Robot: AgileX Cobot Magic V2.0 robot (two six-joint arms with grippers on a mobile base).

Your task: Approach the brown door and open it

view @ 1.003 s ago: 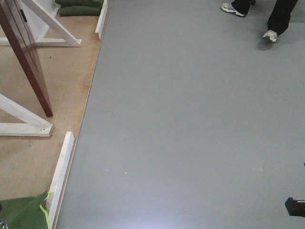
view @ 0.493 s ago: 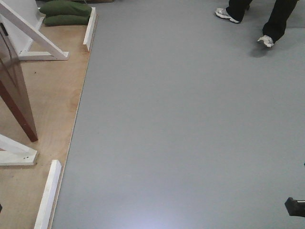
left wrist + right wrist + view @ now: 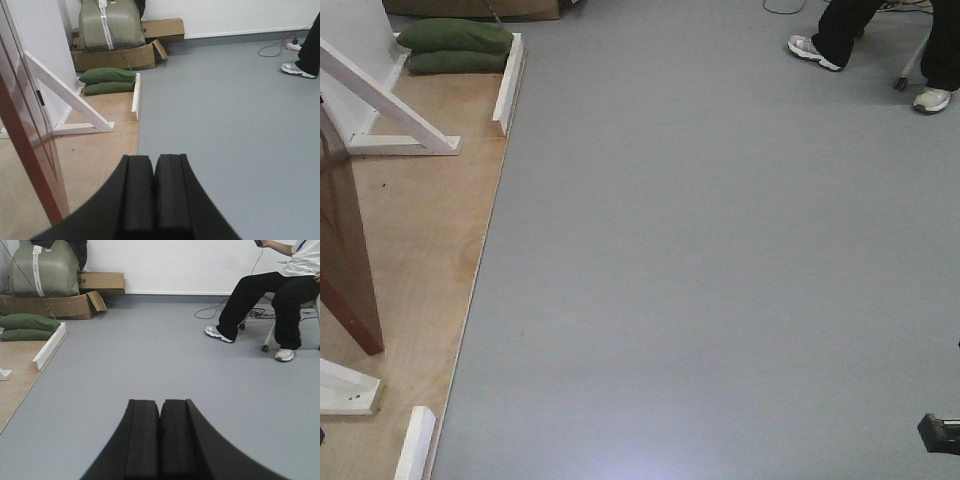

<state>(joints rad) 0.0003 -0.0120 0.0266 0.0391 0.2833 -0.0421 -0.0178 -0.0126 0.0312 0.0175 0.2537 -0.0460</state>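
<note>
While the left hand (image 3: 154, 200) and right hand (image 3: 160, 440) are each pressed together, the brown door (image 3: 30, 145) stands apart, leftward.

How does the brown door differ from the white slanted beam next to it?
The brown door is reddish-brown and glossy enough to show reflections, while the white beam is plain painted white. The door is a tall, broad panel standing on edge, whereas the beam is a narrow bar leaning diagonally down to a low rail. Both sit over the plywood floor, off the grey flooring.
</note>
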